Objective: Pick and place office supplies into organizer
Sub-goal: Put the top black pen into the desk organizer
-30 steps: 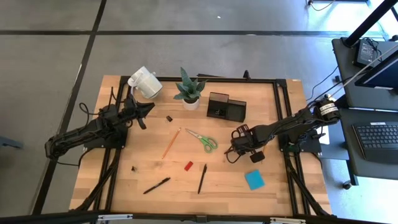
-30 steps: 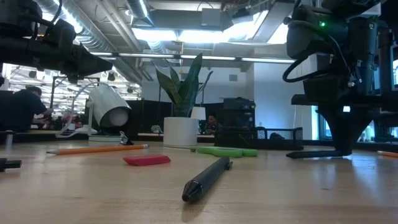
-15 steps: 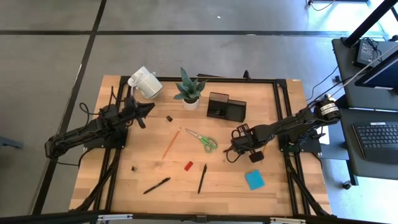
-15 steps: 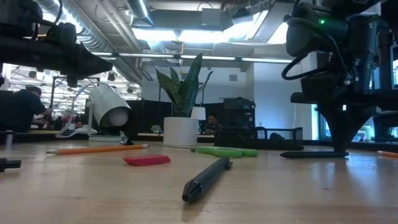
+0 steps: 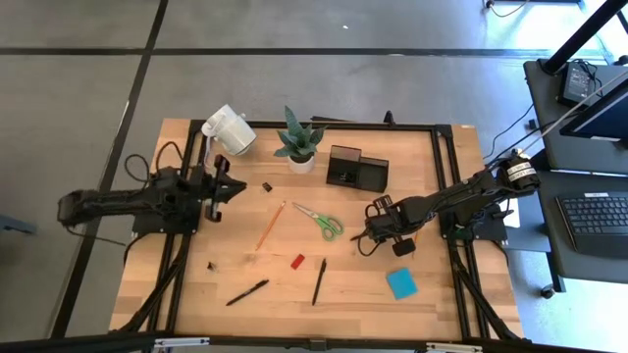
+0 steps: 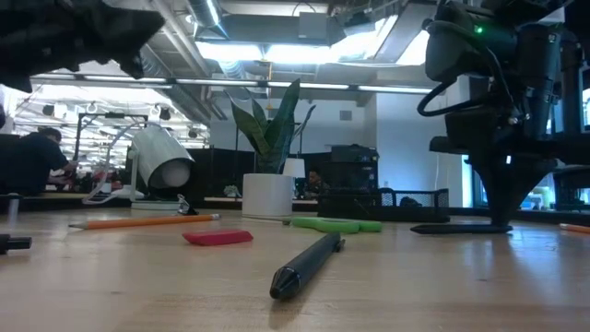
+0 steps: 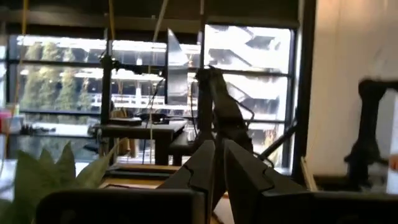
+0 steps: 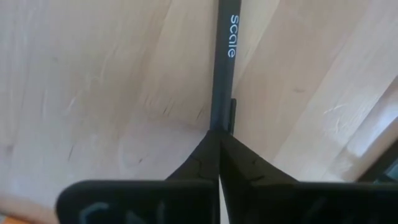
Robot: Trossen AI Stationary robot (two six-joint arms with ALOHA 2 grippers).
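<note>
right gripper (image 5: 364,238) | jaws pinched on a black pen (image 8: 221,74) lying flat on the tabletop (image 5: 343,284), pen running forward from the fingertips | organizer (image 5: 356,168) well beyond the jaws | left gripper (image 5: 224,188) raised near the white desk lamp, jaws seen nearly pressed together, nothing between them

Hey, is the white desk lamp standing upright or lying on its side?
Upright. The white desk lamp stands on its base on the table, its round open head tilted in the low view.
</note>
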